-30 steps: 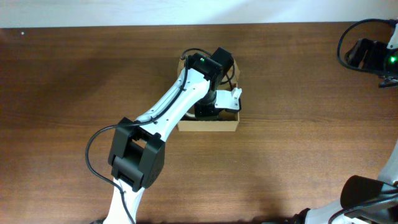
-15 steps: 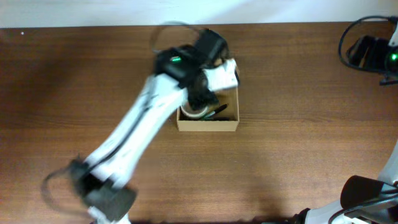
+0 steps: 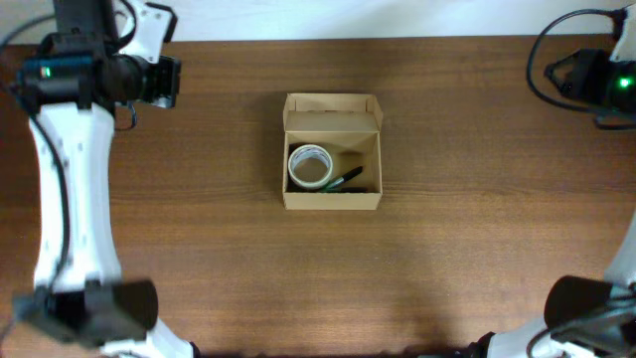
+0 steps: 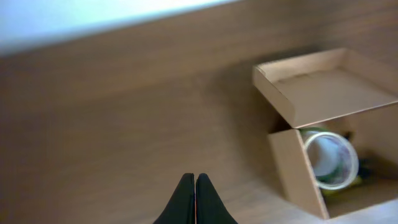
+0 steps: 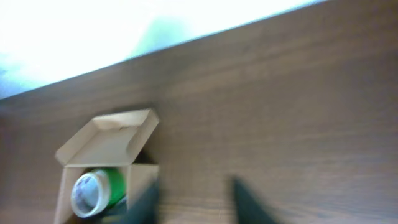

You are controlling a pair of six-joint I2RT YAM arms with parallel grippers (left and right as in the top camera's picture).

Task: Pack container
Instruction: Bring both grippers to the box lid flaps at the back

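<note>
The container (image 3: 332, 198), a tan cardboard box, stands mid-table with its lid flap (image 3: 332, 107) folded open at the back. Inside lie a tape roll (image 3: 310, 167) and a dark pen (image 3: 344, 180). My left gripper (image 3: 167, 82) is far off at the back left, shut and holding nothing. In the left wrist view its gripper (image 4: 195, 180) has the jaws pressed together over bare wood, with the container (image 4: 297, 177) and tape roll (image 4: 329, 158) to the right. The right gripper (image 5: 196, 186) is blurred, fingers (image 5: 149, 199) apart, right of the container (image 5: 140, 180) and tape roll (image 5: 93, 190).
The right arm (image 3: 586, 82) sits at the table's back right corner with its cable looping above it. The left arm (image 3: 70, 209) runs along the left side. A pale wall borders the brown wooden table (image 3: 477, 229) at the back.
My left arm has swung out of the container to the back left corner and its jaws have shut. The tape roll and pen stay in the box. The right arm has barely shifted.
</note>
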